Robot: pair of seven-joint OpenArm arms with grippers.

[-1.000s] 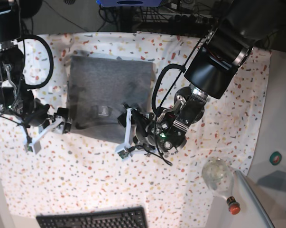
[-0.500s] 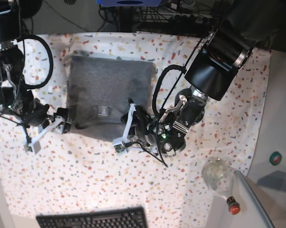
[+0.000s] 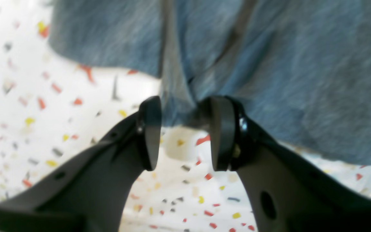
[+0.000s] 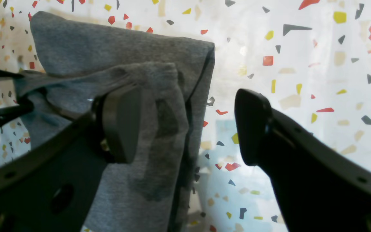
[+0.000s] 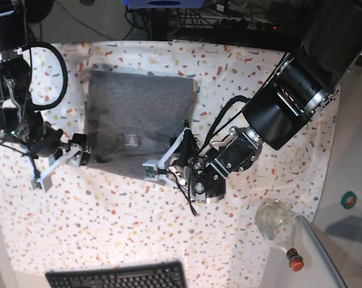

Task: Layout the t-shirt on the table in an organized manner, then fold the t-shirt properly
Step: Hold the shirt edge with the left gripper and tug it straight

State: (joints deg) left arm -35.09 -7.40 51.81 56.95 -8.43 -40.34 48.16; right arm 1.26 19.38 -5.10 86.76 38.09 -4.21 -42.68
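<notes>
L gripper (image 3: 180, 133) part open around t-shirt (image 5: 135, 114) near-edge fold; R gripper (image 4: 188, 125) spread wide, astride side edge, nothing held. Shirt lies between both arms.

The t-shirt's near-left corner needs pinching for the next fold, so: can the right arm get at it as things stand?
Probably yes. The right gripper is open, one finger already over the t-shirt edge, the other over bare table; nothing lies between.
</notes>
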